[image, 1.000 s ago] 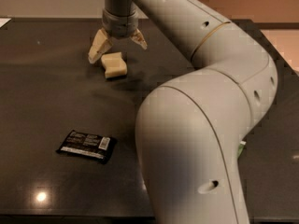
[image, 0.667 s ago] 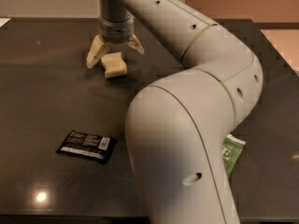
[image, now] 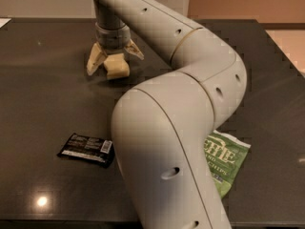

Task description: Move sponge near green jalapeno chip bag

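The dark worktop (image: 43, 99) spreads under everything, and my pale arm (image: 190, 80) bends across its middle, covering part of the green jalapeno chip bag (image: 228, 157) at the near right. On the bag I can read only the white letters "TTLE"; the smaller print is illegible. A black wrapper (image: 86, 150) with a white label lies at the near left. At the far side my end effector (image: 115, 63) points down with its fingers spread apart, and the sponge (image: 118, 69) sits between them, well apart from the bag.
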Controlling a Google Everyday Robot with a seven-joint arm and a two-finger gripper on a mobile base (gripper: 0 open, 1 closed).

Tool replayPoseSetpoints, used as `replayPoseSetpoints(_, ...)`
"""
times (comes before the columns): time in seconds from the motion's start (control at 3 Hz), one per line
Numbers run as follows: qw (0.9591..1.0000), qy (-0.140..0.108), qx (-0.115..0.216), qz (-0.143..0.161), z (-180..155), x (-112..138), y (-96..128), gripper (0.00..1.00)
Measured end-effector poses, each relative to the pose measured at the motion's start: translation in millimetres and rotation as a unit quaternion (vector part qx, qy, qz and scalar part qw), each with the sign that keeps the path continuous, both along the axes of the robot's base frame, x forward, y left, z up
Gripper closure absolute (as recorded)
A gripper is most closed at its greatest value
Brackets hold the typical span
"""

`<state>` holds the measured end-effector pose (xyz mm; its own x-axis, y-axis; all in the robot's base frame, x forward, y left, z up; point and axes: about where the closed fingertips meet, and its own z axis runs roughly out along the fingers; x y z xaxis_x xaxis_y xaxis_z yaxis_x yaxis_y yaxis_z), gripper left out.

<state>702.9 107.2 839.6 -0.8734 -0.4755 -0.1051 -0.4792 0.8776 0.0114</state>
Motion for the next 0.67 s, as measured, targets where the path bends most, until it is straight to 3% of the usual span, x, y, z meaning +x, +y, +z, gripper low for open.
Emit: replayPoseSetpoints(0.67, 0.9997, -0.001, -0.020, -0.015, -8.6, 5.2, 1.2, 0.39)
